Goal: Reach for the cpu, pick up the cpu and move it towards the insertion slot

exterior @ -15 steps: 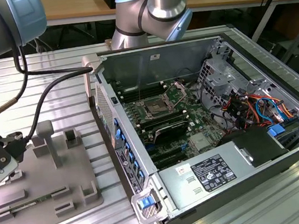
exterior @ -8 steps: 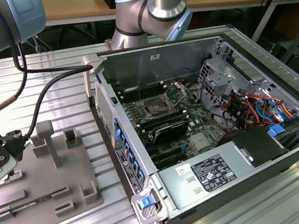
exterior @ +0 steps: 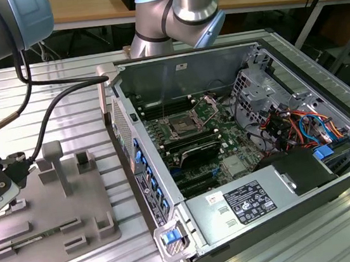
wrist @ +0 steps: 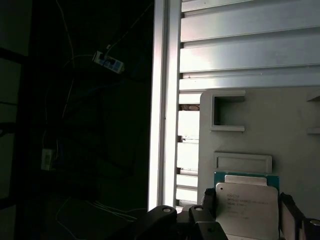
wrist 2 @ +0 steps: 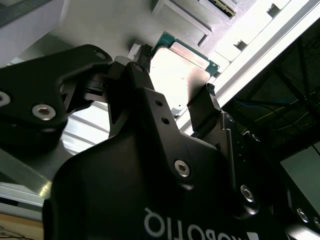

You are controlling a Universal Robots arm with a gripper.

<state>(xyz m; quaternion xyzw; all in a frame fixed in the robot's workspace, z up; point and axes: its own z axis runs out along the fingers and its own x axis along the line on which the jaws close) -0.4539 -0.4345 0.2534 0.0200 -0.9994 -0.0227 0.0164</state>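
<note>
The gripper (wrist 2: pixel 177 76) hangs over the grey fixture (exterior: pixel 57 209) at the exterior view's left. Its 2 fingers (wrist 2: pixel 202 110) are clamped against opposite edges of the cpu (wrist: pixel 247 207), whose silvery face shows in both wrist views. The insertion slot (exterior: pixel 181 127) lies well apart, inside the open computer case (exterior: pixel 257 178).

The cpu (wrist: pixel 247 210) shows smooth silvery metal, the fixture (wrist: pixel 280 112) matt grey plastic.

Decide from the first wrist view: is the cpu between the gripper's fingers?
Yes, the cpu sits between the two dark fingers of the gripper, with the grey fixture behind it.
</note>
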